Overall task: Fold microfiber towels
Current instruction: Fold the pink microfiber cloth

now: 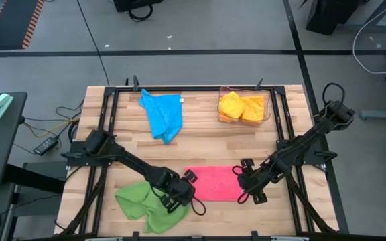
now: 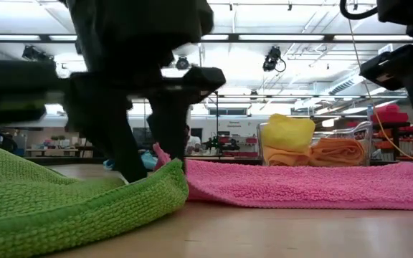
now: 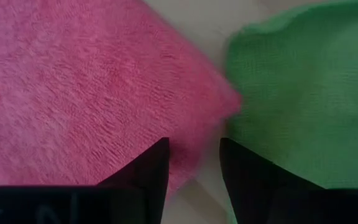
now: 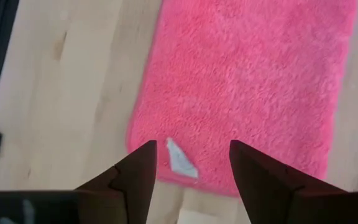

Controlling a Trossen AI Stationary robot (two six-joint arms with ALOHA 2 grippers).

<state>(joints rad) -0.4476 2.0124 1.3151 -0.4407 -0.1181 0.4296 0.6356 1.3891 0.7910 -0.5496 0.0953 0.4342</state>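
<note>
Pink towel (image 1: pixel 214 183), soft, light and limp (likely best pinched at a corner or hem), is lying folded flat on the desk (image 1: pixel 206 150) between the left gripper (image 1: pixel 181 194) and right gripper (image 1: pixel 248 183), whose jaws are both standing parted, holding nothing.

A robotics lab or workshop hall. Shown by a slatted wooden table (image 1: pixel 200 144) in a black metal frame on grey concrete floor (image 1: pixel 200 27), cables (image 1: pixel 55 124) trailing beside the table's left edge, long ceiling strip lights (image 2: pixel 264 37), hanging ceiling cameras (image 2: pixel 272 59), and distant shelving and benches (image 2: pixel 49 147) across an open room.
</note>
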